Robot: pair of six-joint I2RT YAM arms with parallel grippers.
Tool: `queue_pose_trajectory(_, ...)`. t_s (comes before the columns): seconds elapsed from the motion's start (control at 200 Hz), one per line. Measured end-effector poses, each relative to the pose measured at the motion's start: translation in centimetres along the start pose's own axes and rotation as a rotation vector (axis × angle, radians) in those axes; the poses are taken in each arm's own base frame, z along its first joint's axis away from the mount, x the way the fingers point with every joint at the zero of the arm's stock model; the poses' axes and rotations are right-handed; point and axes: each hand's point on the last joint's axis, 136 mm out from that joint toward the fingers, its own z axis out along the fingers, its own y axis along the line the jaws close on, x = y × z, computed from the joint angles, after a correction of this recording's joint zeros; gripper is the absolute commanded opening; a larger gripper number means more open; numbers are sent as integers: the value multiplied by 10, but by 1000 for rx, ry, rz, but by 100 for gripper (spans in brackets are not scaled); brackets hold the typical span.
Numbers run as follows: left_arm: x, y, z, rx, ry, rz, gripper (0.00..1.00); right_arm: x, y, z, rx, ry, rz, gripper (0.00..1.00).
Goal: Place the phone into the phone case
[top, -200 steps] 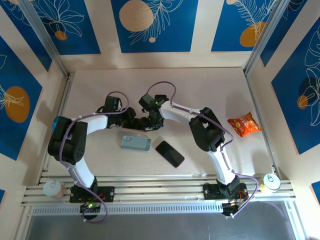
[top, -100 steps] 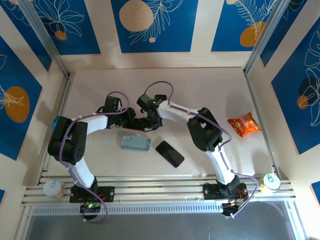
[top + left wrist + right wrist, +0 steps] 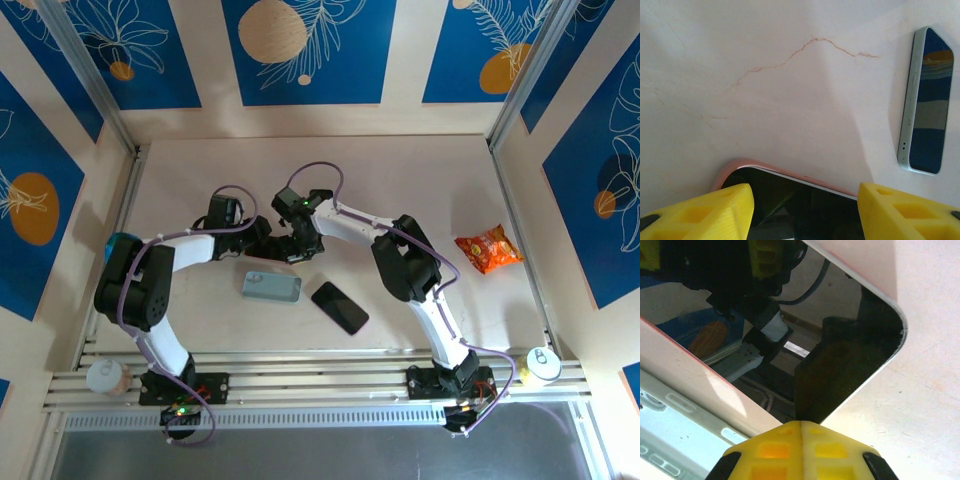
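Elbows bent, both jaws low over phone (image 3: 805,206).

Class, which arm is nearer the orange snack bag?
Right. The right arm bends just left of the orange snack bag; the left arm lies much farther to its left.

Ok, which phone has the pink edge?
The dark glossy-screened phone right at the left gripper; the other phone, lying apart on the table, has a pale green edge.
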Motion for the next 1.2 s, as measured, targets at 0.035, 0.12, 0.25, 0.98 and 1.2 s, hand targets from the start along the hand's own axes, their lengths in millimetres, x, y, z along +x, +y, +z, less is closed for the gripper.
queue_pose_trajectory(0.035, 0, 0, 0, 0, -1, 0, 59, 0, 0, 0, 0, 1, 0, 0)
queue_pose_trajectory(0.12, 0, 0, 0, 1, -1, 1, 59, 0, 0, 0, 0, 1, 0, 0)
queue_pose_trajectory(0.25, 0, 0, 0, 4, -5, 2, 59, 0, 0, 1, 2, 8, 1, 0)
queue_pose_trajectory(0.98, 0, 0, -1, 16, -20, 3, 59, 1, 1, 0, -4, 8, -11, 0)
queue_pose_trajectory(1.2, 1, 0, -3, 9, -13, 2, 59, -3, 2, -15, -53, -94, -23, 0)
